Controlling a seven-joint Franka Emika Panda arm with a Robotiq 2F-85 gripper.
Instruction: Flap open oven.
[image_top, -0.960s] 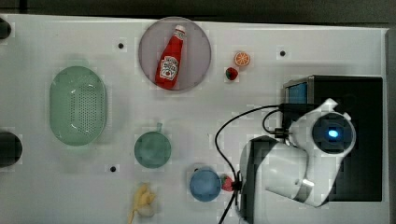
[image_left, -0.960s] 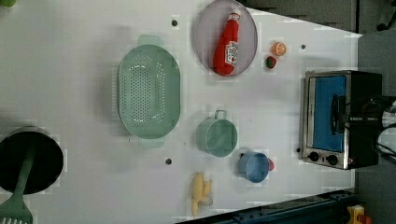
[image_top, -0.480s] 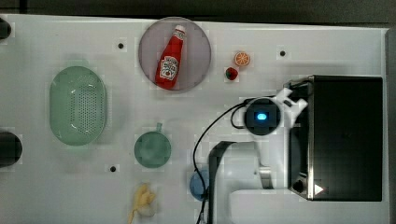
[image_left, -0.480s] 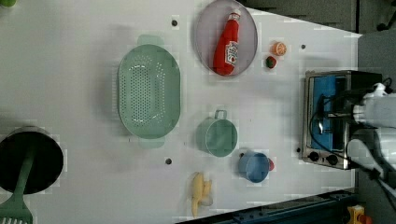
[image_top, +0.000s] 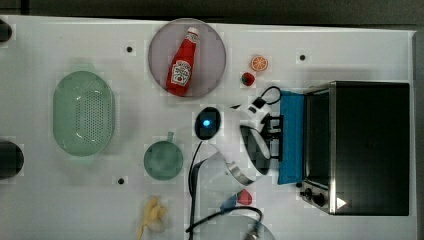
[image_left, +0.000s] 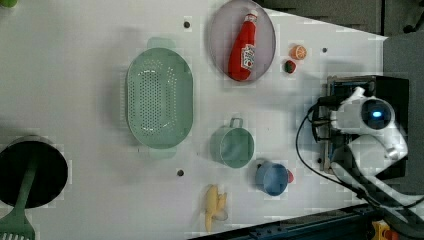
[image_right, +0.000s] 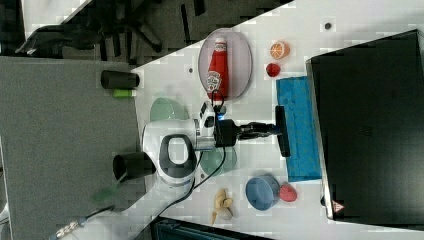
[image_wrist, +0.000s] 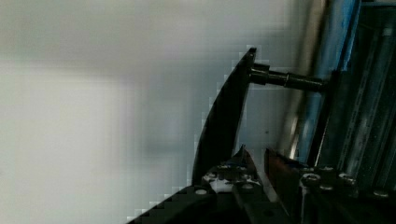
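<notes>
Oven (image_top: 367, 145): door (image_top: 291, 137) swung down.
Pincer (image_right: 277, 131): narrowly clamped on the bar handle (image_right: 282, 131).
Risk: handle slipping free if the pull misaligns with the hinge arc.

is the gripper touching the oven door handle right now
Touching. In the right view the gripper closes on the oven's black bar handle, with no gap between them.

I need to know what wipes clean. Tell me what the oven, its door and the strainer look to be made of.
The oven: metal by its look, with a matte black top and a bright silver frame. Its door: blue-tinted glass, probably, with a dark bar handle of unclear material. The strainer: pale green, matte and evenly perforated, likely plastic, though coated metal is possible.
</notes>
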